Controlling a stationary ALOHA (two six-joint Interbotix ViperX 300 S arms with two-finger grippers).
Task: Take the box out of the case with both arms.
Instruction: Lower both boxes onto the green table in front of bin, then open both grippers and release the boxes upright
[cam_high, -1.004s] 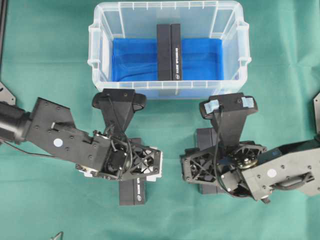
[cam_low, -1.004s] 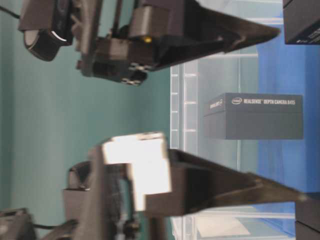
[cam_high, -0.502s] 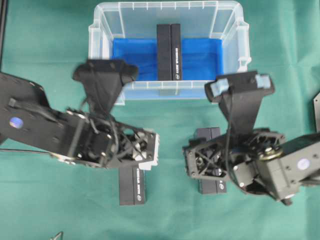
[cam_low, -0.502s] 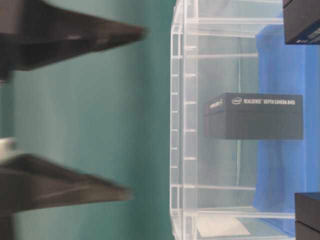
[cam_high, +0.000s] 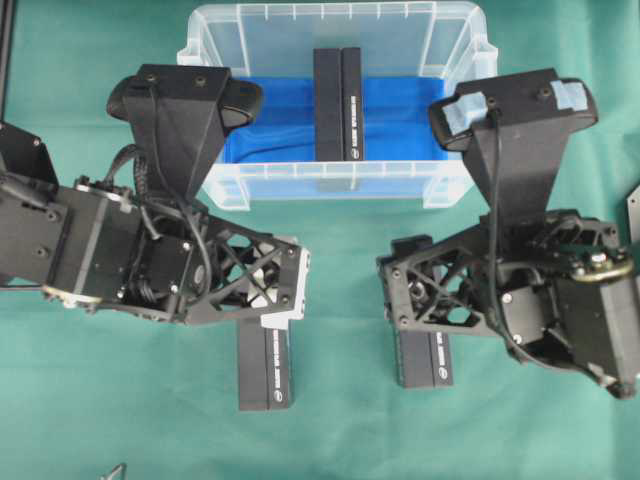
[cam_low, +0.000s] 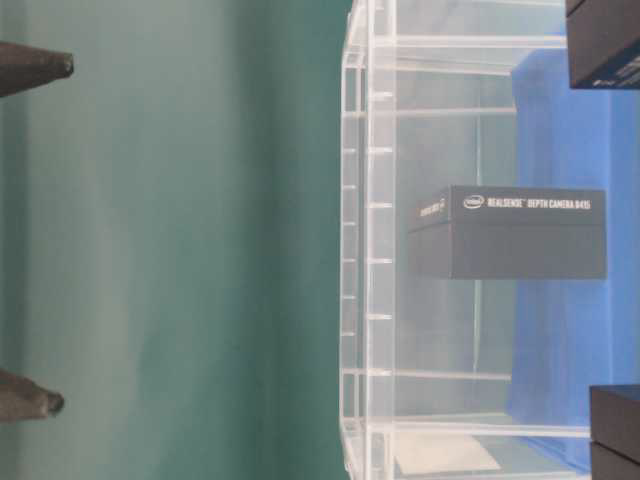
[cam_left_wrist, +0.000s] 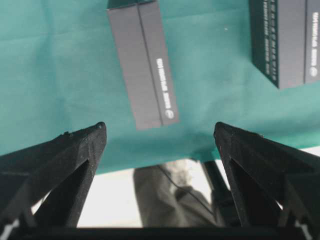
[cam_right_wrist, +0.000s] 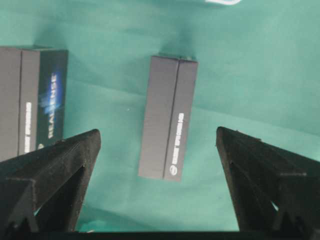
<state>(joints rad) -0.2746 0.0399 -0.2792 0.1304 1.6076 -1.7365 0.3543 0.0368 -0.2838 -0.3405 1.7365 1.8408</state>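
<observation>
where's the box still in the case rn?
In the overhead view the box stands mid-case on the blue lining, between the two side walls, untouched; both hands are outside the case over the green cloth.

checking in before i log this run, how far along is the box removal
Done: two boxes already lie on the green cloth in front of the case. In hand: nothing; the left gripper and right gripper are open and empty above the cloth. Left: one box stands inside the case, to be lifted out.
</observation>
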